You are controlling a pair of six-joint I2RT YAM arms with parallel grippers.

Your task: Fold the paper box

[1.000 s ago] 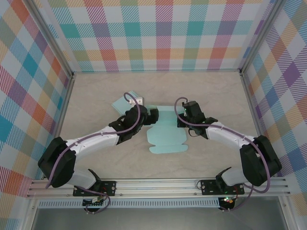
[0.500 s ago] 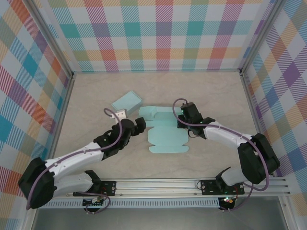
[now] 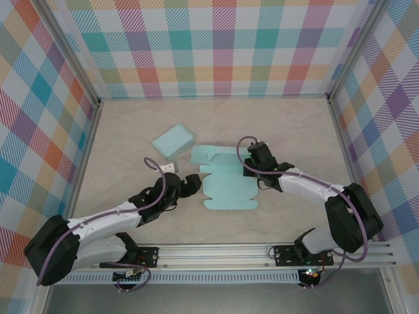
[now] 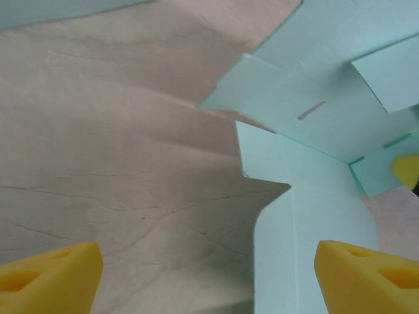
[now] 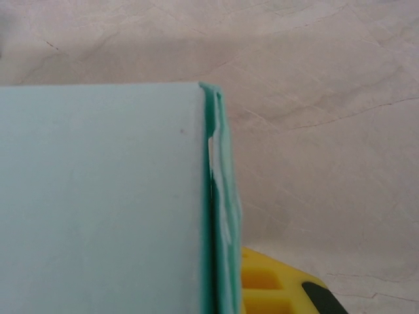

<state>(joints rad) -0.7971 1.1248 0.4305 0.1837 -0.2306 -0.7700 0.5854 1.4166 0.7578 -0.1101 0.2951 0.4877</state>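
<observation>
The light teal paper box blank point(image 3: 226, 183) lies mostly flat on the table, with its far end partly raised. In the left wrist view its slotted panels point(image 4: 308, 216) fill the right side. My left gripper point(image 3: 190, 183) hovers just left of the blank, open, with bare table between the yellow fingertips point(image 4: 52, 281). My right gripper point(image 3: 251, 161) is at the blank's far right corner, shut on a doubled-over side wall point(image 5: 219, 216). One yellow finger point(image 5: 275, 291) shows behind that wall; the other is hidden by the paper.
A finished, closed teal box point(image 3: 173, 140) sits at the back left of the blank. Checked walls point(image 3: 209, 52) enclose the beige tabletop point(image 3: 294, 124) on three sides, and the metal rail point(image 3: 216, 252) runs along the near edge.
My left gripper has pulled back off the blank's far left part, toward the near left, and stands beside the blank. The right gripper has kept its hold at the right wall.
</observation>
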